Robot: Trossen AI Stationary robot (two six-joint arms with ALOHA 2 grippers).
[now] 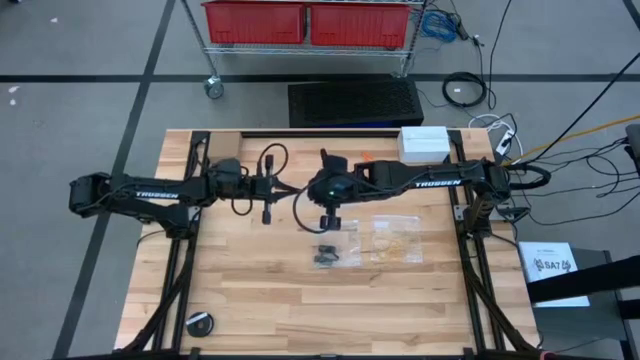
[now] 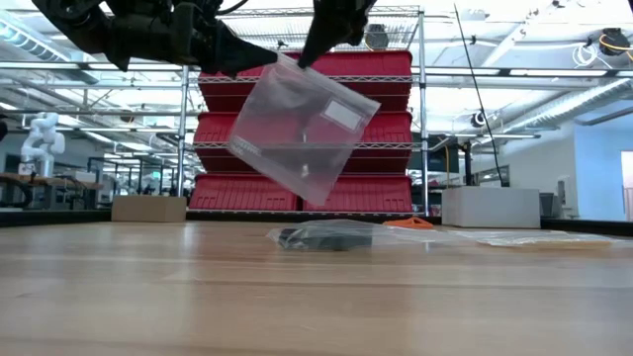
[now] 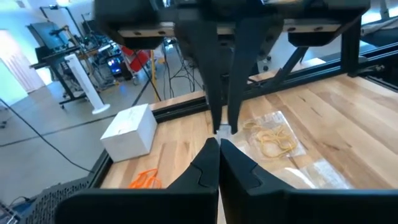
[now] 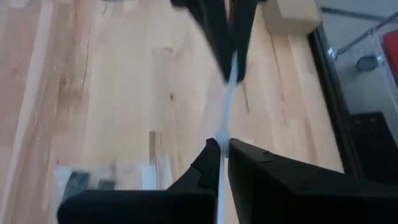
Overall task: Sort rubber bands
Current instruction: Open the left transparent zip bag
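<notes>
Desk (image 1: pixel 250 290): pale wood planks, smooth, visible grain, fills centre of high view.

Clear plastic bag (image 2: pixel 302 129): thin, floppy, zip-top w/ white label patch, hanging tilted in upper centre of low view. Both hands pinch its top edge. Left hand (image 2: pixel 259 61) closed tight on one end of the rim; right hand (image 2: pixel 309 54) closed tight just beside it, fingers pressed flat w/ only film between. Bag looks empty apart from a small speck low down, can't tell what.

Two more clear bags lie flat on desk, centre-right of high view. One holds black rubber bands (image 1: pixel 327 254), matte dark clump. Just right of it, pale yellow-tan rubber bands (image 1: pixel 385 240), thin tangled loops. Orange rubber bands (image 3: pixel 146 180) lie loose on desk, lower left of left wrist view, near white box (image 3: pixel 129 129), a matte cardboard block.

Risks: film is slick and thin, so pulling the mouth apart could slip it from one pinch and the bag drops. Both hands may have both layers, so mouth won't open. Hands sit v. close, could knock together.
</notes>
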